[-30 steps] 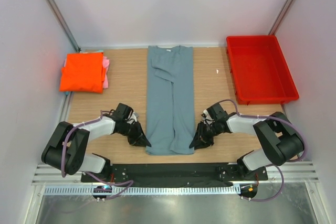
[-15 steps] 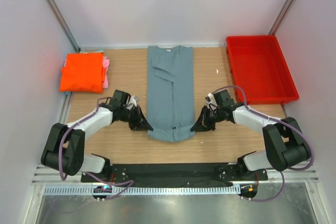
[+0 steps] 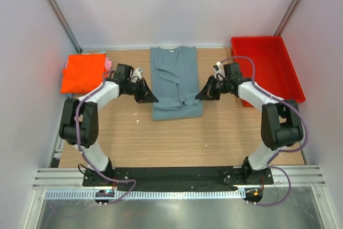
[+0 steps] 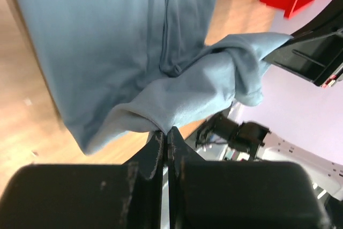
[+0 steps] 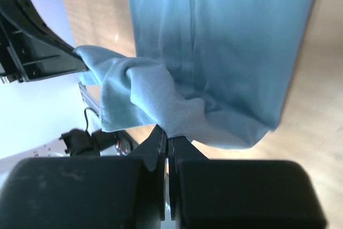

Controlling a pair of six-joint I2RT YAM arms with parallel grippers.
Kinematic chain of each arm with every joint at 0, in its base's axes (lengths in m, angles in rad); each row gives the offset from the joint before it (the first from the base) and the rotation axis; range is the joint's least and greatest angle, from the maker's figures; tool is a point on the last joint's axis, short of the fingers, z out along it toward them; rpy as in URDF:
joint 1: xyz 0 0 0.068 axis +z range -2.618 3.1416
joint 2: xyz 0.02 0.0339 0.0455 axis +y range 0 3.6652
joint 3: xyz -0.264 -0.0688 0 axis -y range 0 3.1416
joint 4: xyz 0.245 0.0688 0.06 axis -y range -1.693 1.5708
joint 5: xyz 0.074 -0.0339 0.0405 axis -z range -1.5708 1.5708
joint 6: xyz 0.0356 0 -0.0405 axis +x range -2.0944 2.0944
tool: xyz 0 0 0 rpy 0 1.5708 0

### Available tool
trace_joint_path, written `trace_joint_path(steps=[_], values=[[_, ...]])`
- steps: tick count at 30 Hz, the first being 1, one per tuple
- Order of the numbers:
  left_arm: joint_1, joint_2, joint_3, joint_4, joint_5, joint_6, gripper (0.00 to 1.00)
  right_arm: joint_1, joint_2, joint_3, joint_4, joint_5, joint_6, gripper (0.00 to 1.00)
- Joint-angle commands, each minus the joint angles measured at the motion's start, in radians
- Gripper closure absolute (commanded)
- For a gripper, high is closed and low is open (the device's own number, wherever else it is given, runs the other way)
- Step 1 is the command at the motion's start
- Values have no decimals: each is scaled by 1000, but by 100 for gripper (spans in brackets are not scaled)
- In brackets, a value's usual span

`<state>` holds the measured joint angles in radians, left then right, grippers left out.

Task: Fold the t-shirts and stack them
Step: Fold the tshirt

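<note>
The grey shirt point(image 3: 176, 79), at the middle of the far edge of the desk point(image 3: 177, 138), is clamped at its folded-back hem by the left gripper point(image 3: 154, 100) and right gripper point(image 3: 198, 97), flanked by an orange shirt point(image 3: 83, 73) far-left and a bin point(image 3: 265, 71) far-right.

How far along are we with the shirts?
Done: the orange t-shirt lies folded on the pink t-shirt, far left. In hand: left claw and right claw shut on the near hem of the grey-blue t-shirt, raised over its middle. Left: lay the hem down, finish folding, stack it.
</note>
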<state>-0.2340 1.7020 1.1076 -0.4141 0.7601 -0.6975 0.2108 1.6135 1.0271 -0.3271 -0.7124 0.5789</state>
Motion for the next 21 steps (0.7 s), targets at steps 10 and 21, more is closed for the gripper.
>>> trace_joint_path(steps=[10, 21], values=[[74, 269, 349, 66, -19, 29, 100, -39, 308, 398, 39, 31, -131, 99], [104, 236, 417, 113, -41, -42, 31, -102, 312, 556, -97, 5, -250, 42]])
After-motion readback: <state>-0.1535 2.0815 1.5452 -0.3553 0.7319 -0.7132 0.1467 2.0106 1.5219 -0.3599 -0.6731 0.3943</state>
